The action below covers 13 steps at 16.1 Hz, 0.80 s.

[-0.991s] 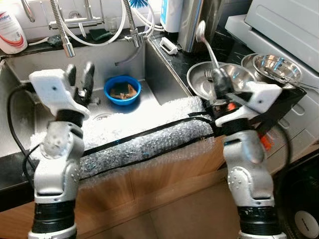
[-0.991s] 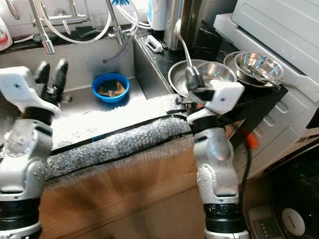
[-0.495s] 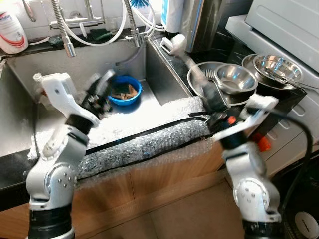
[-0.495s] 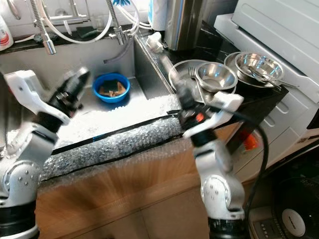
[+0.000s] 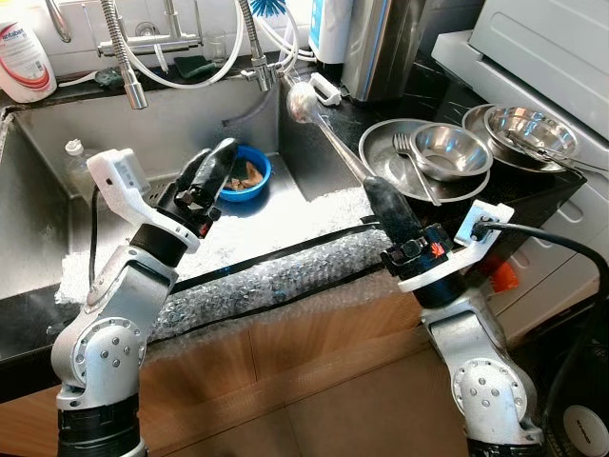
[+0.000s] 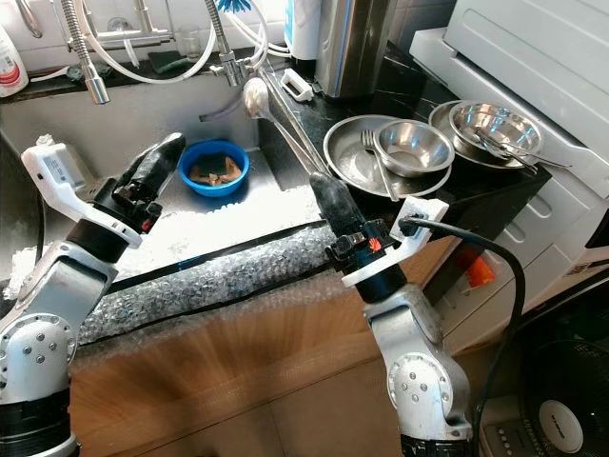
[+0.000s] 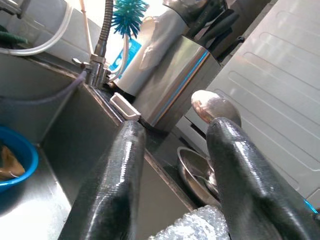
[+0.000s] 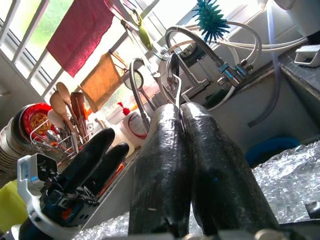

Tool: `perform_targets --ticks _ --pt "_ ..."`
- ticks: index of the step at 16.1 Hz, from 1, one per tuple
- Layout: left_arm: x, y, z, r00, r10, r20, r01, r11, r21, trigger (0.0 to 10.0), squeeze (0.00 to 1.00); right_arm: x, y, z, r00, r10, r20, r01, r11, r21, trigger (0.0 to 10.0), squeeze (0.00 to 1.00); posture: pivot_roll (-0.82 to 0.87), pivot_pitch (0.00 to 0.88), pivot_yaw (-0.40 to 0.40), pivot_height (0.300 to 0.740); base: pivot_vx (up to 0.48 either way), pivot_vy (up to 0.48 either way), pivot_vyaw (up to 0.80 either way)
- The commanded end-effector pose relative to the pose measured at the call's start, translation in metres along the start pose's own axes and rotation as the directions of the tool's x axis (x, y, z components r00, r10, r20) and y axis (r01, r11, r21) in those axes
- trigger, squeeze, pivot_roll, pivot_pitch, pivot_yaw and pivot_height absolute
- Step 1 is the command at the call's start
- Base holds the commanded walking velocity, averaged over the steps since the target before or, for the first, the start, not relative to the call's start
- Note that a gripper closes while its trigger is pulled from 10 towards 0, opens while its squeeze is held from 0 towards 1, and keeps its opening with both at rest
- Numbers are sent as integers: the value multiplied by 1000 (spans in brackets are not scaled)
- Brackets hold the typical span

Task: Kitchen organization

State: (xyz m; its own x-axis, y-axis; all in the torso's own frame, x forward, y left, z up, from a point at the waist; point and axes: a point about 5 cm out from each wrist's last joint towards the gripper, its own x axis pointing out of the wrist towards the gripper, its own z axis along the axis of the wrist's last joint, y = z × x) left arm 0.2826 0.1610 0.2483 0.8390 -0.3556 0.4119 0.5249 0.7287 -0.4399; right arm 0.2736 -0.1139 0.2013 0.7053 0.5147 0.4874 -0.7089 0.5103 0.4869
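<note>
Right gripper's point(image 5: 381, 205) fingers clamped on ladle point(image 5: 303, 101), now swung leftward over sink point(image 5: 38, 190); left gripper point(image 5: 211, 169) parted, empty, turned toward it; probable handover or rinse.

Left gripper point(image 7: 172, 175): fingers held apart.
Ladle point(image 7: 215, 107): bowl seen beyond one finger.
Sink point(image 7: 65, 145): blue bowl point(image 7: 15, 160) inside.

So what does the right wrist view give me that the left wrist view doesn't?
Right wrist alone: the right gripper shut on the ladle, the left gripper's body, a utensil rack and hanging cloths. Left wrist alone: the steel canister and stacked bowls. Both: the open left gripper's fingers, blue brush, faucet hose, blue bowl.
</note>
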Motion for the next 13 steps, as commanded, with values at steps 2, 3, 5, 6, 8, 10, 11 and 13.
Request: perform_targets --ticks 2,3,5,6,8,10,11,13 --pt "-2 -7 4 999 -34 10 34 999 -2 10000 1000 0 5 6 999 28 19 -27 1000 -6 10000 0 59 119 -75 740 0 0 0" --pt "-2 -7 4 999 -34 10 34 999 -2 10000 1000 0 5 6 999 28 19 -28 1000 -6 10000 0 59 119 -75 740 0 0 0" --pt "-1 -16 -7 997 -77 -23 75 995 -67 10000 1000 -10 13 -7 989 128 -67 -126 991 44 10000 0 48 136 -78 740 0 0 0" --pt "-1 -18 -9 995 -90 -29 88 993 -80 10000 0 -12 14 -9 987 144 -77 -139 988 60 10000 0 46 137 -78 740 0 0 0" --pt "-1 -21 -11 994 -102 -40 98 991 -90 10000 0 -16 18 -14 978 180 -103 -171 981 91 10000 0 49 138 -77 740 0 0 0" --pt "-1 -23 -12 992 -113 -49 108 989 -101 10000 0 -18 20 -17 974 196 -114 -184 977 108 10000 0 52 139 -79 740 0 0 0" --pt "-1 -24 -12 992 -118 -51 112 988 -107 10000 0 -17 20 -17 975 196 -109 -184 977 112 10000 0 52 140 -79 740 0 0 0" --pt "-2 -28 -14 989 -137 -59 129 984 -121 10000 0 -17 18 -16 977 185 -103 -174 979 107 10000 0 52 141 -77 740 0 0 0"
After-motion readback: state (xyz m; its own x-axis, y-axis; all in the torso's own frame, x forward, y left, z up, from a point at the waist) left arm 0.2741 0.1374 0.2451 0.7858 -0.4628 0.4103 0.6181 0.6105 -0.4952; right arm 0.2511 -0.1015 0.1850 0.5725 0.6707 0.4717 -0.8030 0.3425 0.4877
